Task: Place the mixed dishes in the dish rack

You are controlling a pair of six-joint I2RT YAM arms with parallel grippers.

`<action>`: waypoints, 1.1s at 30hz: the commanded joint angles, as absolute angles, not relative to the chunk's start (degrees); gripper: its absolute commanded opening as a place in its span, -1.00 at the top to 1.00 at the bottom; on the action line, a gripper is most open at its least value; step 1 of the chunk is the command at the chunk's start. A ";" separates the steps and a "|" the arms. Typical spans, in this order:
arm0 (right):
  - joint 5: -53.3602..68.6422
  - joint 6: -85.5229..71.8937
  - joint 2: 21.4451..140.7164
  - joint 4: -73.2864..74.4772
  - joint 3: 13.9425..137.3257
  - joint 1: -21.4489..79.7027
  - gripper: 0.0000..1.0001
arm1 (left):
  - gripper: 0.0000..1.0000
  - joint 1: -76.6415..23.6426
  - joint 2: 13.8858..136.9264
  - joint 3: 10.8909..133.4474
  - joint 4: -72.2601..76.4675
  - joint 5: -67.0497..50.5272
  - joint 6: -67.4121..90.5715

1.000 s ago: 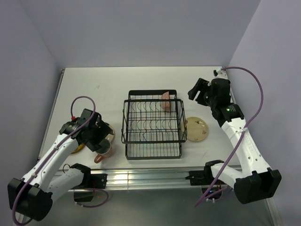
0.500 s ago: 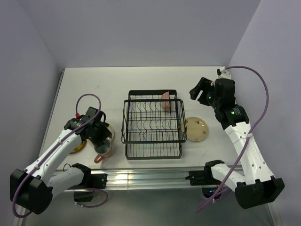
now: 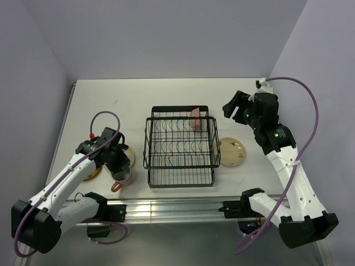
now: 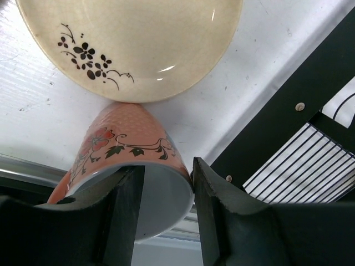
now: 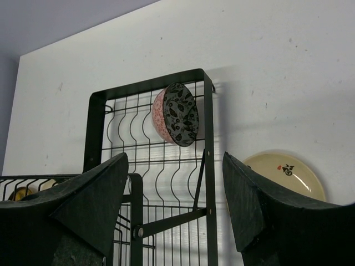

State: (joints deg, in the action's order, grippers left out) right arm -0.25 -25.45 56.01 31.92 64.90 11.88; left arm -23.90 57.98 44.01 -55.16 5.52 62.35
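Left gripper (image 4: 166, 183), half-closed and not yet pinching, straddles the floral pink mug (image 4: 122, 145) wall (one finger inside) for a rim-grip lift.

pink mug (image 4: 128, 148) beside cream plate (image 4: 138, 39), bowl (image 5: 178, 113) tilted in rack (image 5: 208, 127)

Cream plate (image 4: 133, 50) cropped at top, mug (image 4: 125, 147) rim partly hidden

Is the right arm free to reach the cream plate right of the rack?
Probably yes: the right gripper hangs open and empty just beyond the cream plate, which lies uncovered beside the rack.
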 commanded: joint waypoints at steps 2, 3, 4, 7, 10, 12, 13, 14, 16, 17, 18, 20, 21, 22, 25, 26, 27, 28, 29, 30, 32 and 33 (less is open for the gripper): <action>-1.32 -25.40 54.49 31.38 66.71 12.48 -0.51 | 0.10 -24.43 58.10 42.63 -54.58 6.07 60.38; -1.23 -25.49 54.41 31.29 66.62 12.57 -0.51 | 0.11 -24.43 58.18 42.45 -54.49 5.98 60.21; -1.23 -25.66 54.23 31.29 66.45 12.74 -0.51 | 0.12 -24.52 58.27 42.36 -54.41 5.98 60.12; -1.58 -25.75 53.97 31.38 66.53 13.27 -0.52 | 0.29 -24.61 58.36 41.84 -53.97 5.71 59.42; -1.84 -25.75 53.79 32.17 67.58 13.53 -0.52 | 0.61 -24.61 58.27 40.70 -53.09 4.58 59.24; -2.02 -25.75 53.61 32.61 68.11 13.71 -0.51 | 0.70 -24.61 58.36 39.64 -52.30 3.78 59.06; -2.20 -25.66 53.53 32.69 68.64 13.71 -0.51 | 0.80 -24.52 58.45 39.46 -52.21 3.34 58.89; -2.28 -25.66 53.44 32.96 68.90 13.80 -0.51 | 0.90 -24.61 58.45 39.20 -52.12 3.34 58.71; -2.55 -25.58 53.35 33.22 69.34 13.89 -0.52 | 1.00 -24.61 58.27 39.37 -52.47 3.25 58.36; -2.64 -25.49 53.26 33.40 69.43 13.89 -0.52 | 1.00 -24.52 57.49 39.81 -52.64 2.99 58.27; -2.64 -25.49 53.26 33.57 69.52 13.80 -0.51 | 1.00 -24.61 57.13 40.08 -53.43 2.99 58.18; -2.81 -25.49 53.17 34.01 69.87 13.89 -0.51 | 1.00 -24.61 55.64 41.65 -54.66 2.99 58.01; -2.73 -25.49 53.17 34.01 70.05 13.97 -0.52 | 1.00 -24.61 55.20 42.44 -55.36 3.16 57.75; -2.64 -25.49 53.09 34.10 70.48 13.97 -0.51 | 1.00 -24.61 54.85 44.10 -57.20 3.25 57.66; -2.46 -25.75 52.91 34.37 71.36 14.15 -0.52 | 1.00 -24.61 53.61 47.02 -60.37 3.78 56.78; -2.37 -25.84 52.91 34.45 71.63 14.24 -0.52 | 1.00 -24.61 52.66 49.11 -60.73 3.95 56.08; -2.20 -25.93 52.91 34.63 71.98 14.24 -0.52 | 1.00 -24.61 52.12 50.17 -61.08 4.74 55.99; -2.11 -26.01 52.91 34.89 72.68 14.50 -0.51 | 1.00 -24.61 51.68 52.53 -61.87 5.36 55.81; -2.11 -25.93 53.00 35.07 73.03 14.50 -0.51 | 1.00 -24.61 50.98 53.60 -62.31 5.80 55.64; -2.28 -25.67 53.00 35.33 73.39 14.59 -0.51 | 1.00 -24.61 50.63 54.48 -62.49 5.63 55.46; -2.98 -25.58 52.82 35.77 73.83 14.59 -0.51 | 1.00 -24.61 50.27 54.93 -62.58 4.93 55.02; -3.42 -25.32 52.56 35.86 74.00 14.59 -0.52 | 1.00 -24.61 50.36 54.67 -62.58 4.40 54.93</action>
